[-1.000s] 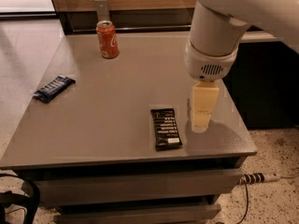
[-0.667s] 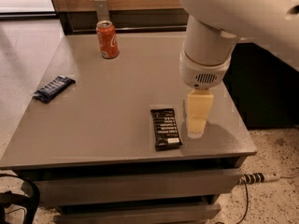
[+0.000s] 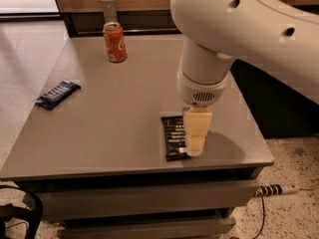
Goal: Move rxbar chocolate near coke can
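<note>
The rxbar chocolate (image 3: 174,137) is a flat black wrapper with rows of white text, lying near the table's front edge, right of centre. The coke can (image 3: 115,43) stands upright at the back left of the table, orange-red with a silver top. My gripper (image 3: 195,142) hangs from the big white arm, pointing straight down. Its cream-coloured end sits at the bar's right edge and covers part of that edge. The can is far from both the bar and the gripper.
A dark blue crinkled wrapper (image 3: 58,94) lies near the left edge of the grey table (image 3: 114,113). A dark cabinet stands to the right. A power strip (image 3: 276,189) and cable lie on the floor at the lower right.
The arm has moved left, bringing the gripper from beside the bar to over its right edge. The bar, can and blue wrapper have not moved.
</note>
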Motion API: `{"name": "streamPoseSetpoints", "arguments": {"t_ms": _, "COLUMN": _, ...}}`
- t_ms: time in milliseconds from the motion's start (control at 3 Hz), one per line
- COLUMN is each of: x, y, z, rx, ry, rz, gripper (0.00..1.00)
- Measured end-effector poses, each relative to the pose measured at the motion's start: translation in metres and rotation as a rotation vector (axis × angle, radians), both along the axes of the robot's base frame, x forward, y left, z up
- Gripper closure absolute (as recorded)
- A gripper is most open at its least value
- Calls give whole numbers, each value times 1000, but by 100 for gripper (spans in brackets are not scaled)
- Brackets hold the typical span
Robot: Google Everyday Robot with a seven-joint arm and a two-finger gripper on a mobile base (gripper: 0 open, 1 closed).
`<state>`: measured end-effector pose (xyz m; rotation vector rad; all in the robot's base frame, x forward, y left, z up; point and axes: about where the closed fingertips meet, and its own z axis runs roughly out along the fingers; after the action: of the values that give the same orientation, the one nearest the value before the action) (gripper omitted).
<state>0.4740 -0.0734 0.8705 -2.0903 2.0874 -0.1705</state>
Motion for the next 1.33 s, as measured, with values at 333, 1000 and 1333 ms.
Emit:
{"name": "streamPoseSetpoints", "arguments": {"t_ms": 333, "x": 2, "y": 5, "z": -11, "rx": 12, "ry": 13, "rz": -2, "gripper": 0}}
{"name": "streamPoseSetpoints", "arguments": {"t_ms": 1000, "x": -4, "y": 18, "z": -47, "rx": 10, "ry": 89, "rz": 30, "gripper": 0}}
{"name": "streamPoseSetpoints", "arguments": {"t_ms": 1333, "x": -4, "y": 18, "z": -47, "rx": 10, "ry": 89, "rz": 30, "gripper": 0}}
